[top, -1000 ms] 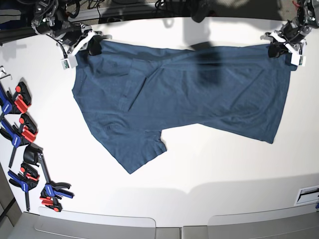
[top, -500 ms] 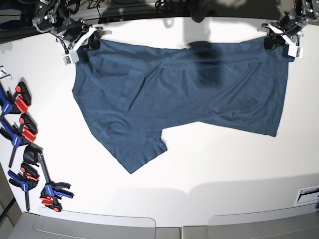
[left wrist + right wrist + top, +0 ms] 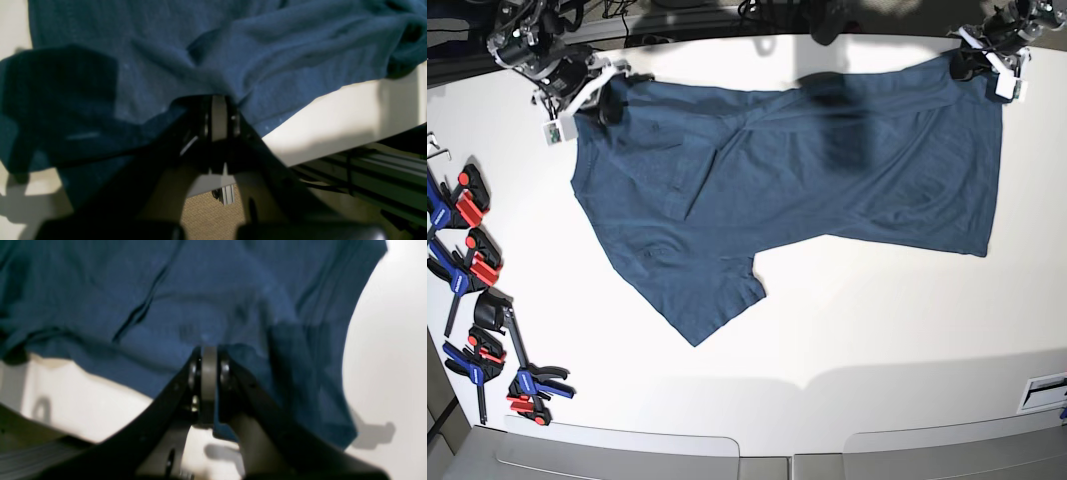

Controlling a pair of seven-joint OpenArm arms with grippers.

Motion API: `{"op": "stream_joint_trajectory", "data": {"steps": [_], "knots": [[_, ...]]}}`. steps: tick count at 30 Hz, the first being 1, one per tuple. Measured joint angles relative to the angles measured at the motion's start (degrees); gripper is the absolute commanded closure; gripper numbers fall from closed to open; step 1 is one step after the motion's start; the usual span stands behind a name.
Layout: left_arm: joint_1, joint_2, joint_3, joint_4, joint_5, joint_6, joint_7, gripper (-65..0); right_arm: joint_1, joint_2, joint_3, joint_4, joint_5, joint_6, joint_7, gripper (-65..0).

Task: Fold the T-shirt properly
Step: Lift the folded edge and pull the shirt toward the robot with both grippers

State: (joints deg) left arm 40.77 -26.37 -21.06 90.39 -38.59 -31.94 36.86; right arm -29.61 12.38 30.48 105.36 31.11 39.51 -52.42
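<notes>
White counter (image 3: 857,340) fills our base view, with red-and-blue clamps (image 3: 472,265) along its edge at nine to eight o'clock. We see the T-shirt (image 3: 777,190) spread across the upper half from ten to two o'clock, one corner trailing toward seven. Our left pincer (image 3: 967,68) is closed on its cloth at two o'clock, and our right pincer (image 3: 610,105) is closed on it at ten. We judge that we are partway into a fold, and uneven travel is our main worry: if one arm leads, the shirt could skew and the fold line run crooked. Pulling too hard between the pincers might slip the knit from one of them. Ridges near the middle could set as creases if we lower the cloth slack, and that seven o'clock corner may drag and double under.
</notes>
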Motion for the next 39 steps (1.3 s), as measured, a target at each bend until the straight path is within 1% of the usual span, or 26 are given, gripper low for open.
{"op": "stream_joint_trajectory", "data": {"steps": [3,7,11,18,22,26,29,35,39], "knots": [[0.0,0.0,0.0,0.0,0.04,0.02,0.0,0.0,1.46,-0.13,-0.37,-2.51,-4.2,-0.59,-0.07,0.0],[0.0,0.0,0.0,0.0,0.13,0.0,0.0,0.0,1.18,-0.15,-0.37,-4.81,-4.37,-0.92,-0.13,0.0],[0.0,0.02,0.0,0.15,2.19,-0.2,-0.68,0.0,-0.26,-0.15,-0.37,-5.35,-4.44,-0.94,-0.5,0.0],[0.02,-0.02,0.0,0.15,2.23,-0.24,-0.68,0.0,-2.67,0.02,-0.37,-5.35,-5.64,-0.94,0.52,0.0],[0.17,0.0,-0.55,0.15,2.25,-0.44,-0.68,0.0,-2.99,0.76,-0.37,-5.35,-6.29,-0.92,0.52,0.0],[0.63,0.04,-2.8,0.15,2.58,-0.74,0.46,0.0,-3.58,2.16,-0.37,-5.35,-7.37,-0.94,0.55,0.0],[0.7,0.2,-4.52,0.11,2.84,-0.94,1.38,0.0,-3.63,3.04,-0.37,-5.33,-8.61,-2.01,0.57,0.0],[0.83,0.33,-5.92,-0.02,2.99,-1.07,2.03,0.0,-4.24,3.34,-0.37,-5.29,-8.39,-2.05,0.63,0.0],[0.83,0.33,-5.92,-0.02,3.02,-1.07,1.95,0.0,-4.52,3.43,-0.37,-5.25,-5.33,-2.43,-2.29,0.0]]}}
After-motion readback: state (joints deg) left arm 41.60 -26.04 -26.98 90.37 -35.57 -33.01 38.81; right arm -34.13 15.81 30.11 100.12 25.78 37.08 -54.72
